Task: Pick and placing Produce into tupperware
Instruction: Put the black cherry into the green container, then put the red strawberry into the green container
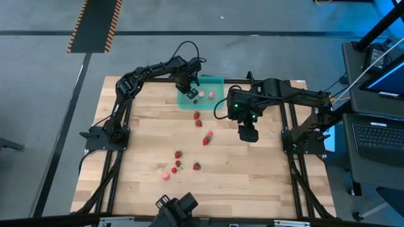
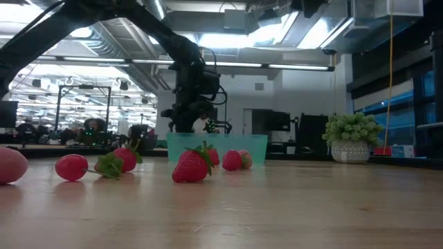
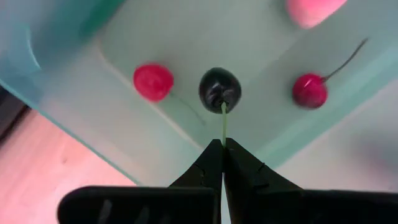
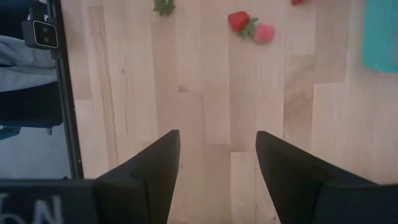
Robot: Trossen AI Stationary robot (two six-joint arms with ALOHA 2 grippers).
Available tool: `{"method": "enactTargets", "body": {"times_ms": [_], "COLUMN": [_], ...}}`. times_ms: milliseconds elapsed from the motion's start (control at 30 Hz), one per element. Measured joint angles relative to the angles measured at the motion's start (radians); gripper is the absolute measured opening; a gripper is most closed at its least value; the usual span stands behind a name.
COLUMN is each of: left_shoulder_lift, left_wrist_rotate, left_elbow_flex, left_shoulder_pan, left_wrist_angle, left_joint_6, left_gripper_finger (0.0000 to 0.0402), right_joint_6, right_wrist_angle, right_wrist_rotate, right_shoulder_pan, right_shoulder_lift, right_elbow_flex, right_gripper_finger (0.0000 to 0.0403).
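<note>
The teal tupperware [image 1: 211, 88] stands at the table's far middle; it also shows in the low view [image 2: 216, 146]. My left gripper [image 1: 188, 93] is over it, shut on a dark cherry [image 3: 219, 89]. Two red cherries [image 3: 153, 81] [image 3: 310, 91] and a pale pink piece [image 3: 311, 7] lie on the tupperware's floor. Several red strawberries [image 1: 207, 137] and pink pieces [image 1: 165, 176] lie on the table's middle. My right gripper [image 1: 248, 134] is open and empty above bare wood [image 4: 217, 140], right of the strawberries. My left gripper pinches the dark cherry's thin green stem [image 3: 223, 121] between its two fingertips, at the stem's free end. The fingers point down from above. The cherry hangs below them over the tupperware's floor; I cannot tell whether it touches the floor.
A green leafy clump in a pot [image 2: 351, 138] stands at the far right in the low view. Loose strawberries [image 2: 192, 166] lie between the tupperware and the table's near edge. Dark frame rails [image 1: 113, 164] run along the table's left and right sides.
</note>
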Motion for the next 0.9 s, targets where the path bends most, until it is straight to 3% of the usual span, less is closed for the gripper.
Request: {"method": "enactTargets", "body": {"times_ms": [367, 900], "left_shoulder_lift": [0.022, 0.021], "left_wrist_rotate": [0.000, 0.000], "left_elbow_flex": [0.000, 0.000], "left_shoulder_pan": [-0.002, -0.002], "left_wrist_angle": [-0.001, 0.001], "left_joint_6": [0.001, 0.006], "left_gripper_finger": [0.0005, 0.0079], "right_joint_6": [0.000, -0.002], "right_wrist_angle": [0.000, 0.000], "right_wrist_rotate": [0.000, 0.000], "right_shoulder_pan": [0.000, 0.000], "right_shoulder_lift": [0.000, 0.000], "right_elbow_flex": [0.000, 0.000], "right_gripper_finger": [0.0214, 0.0213]}}
